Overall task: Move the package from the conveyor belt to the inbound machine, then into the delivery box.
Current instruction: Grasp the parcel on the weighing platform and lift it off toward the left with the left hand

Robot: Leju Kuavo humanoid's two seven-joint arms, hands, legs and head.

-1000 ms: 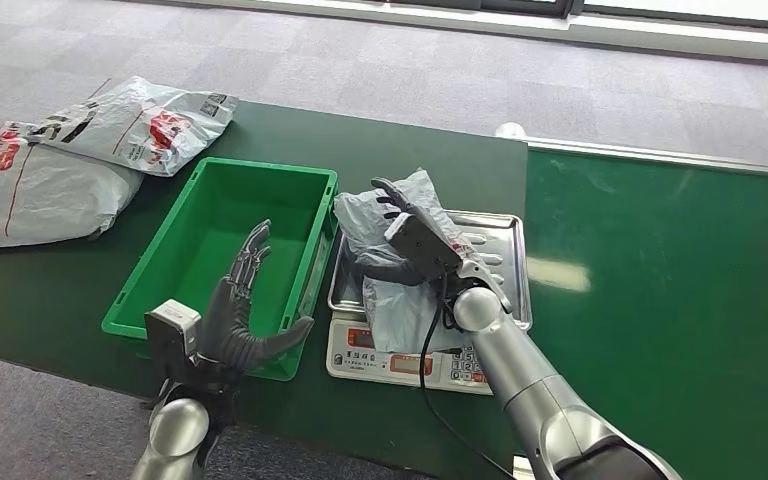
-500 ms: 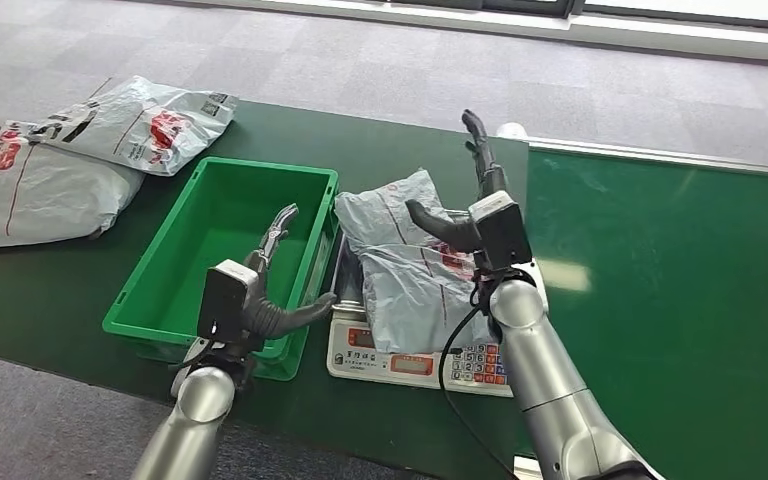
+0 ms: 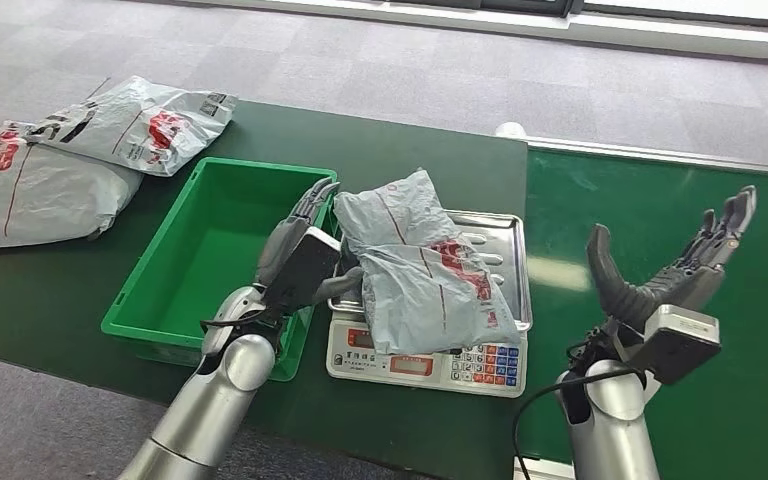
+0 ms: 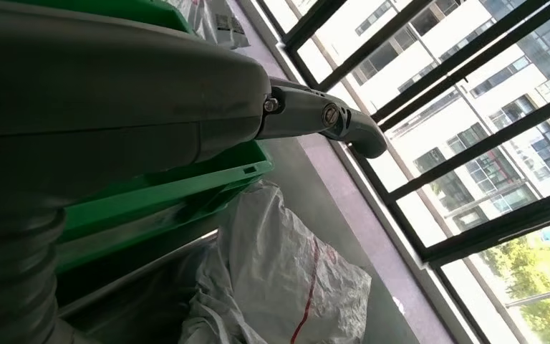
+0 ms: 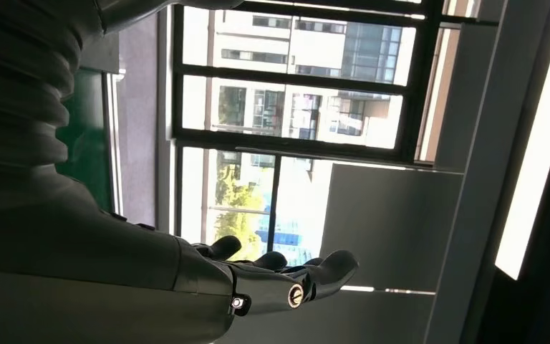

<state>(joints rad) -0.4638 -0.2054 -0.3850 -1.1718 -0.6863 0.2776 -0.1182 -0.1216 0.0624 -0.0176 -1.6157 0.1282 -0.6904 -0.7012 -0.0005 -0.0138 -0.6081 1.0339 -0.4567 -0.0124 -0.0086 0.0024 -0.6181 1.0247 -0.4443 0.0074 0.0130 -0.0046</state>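
Observation:
A grey plastic package point(image 3: 420, 265) with red print lies crumpled on the steel tray point(image 3: 500, 235) of a white weighing scale point(image 3: 425, 362). My left hand point(image 3: 300, 255) is over the right rim of the green box point(image 3: 210, 250), fingers stretched out, thumb at the package's left edge. It grips nothing. In the left wrist view the package point(image 4: 286, 279) lies just beyond the box wall point(image 4: 186, 193). My right hand point(image 3: 665, 275) is raised over the green conveyor belt point(image 3: 660, 180), well right of the scale, palm up and fingers spread. The right wrist view shows those fingers point(image 5: 272, 279) holding nothing.
Two more grey packages point(image 3: 140, 120) point(image 3: 30, 190) lie at the table's far left. The green box's inside is bare. A dark green table point(image 3: 410, 140) carries the box and scale. A cable runs from my right wrist point(image 3: 530, 410) near the scale's front corner.
My right hand has moved away from the package and swung right and back over the belt. My left hand has moved forward and right, up to the package's left edge.

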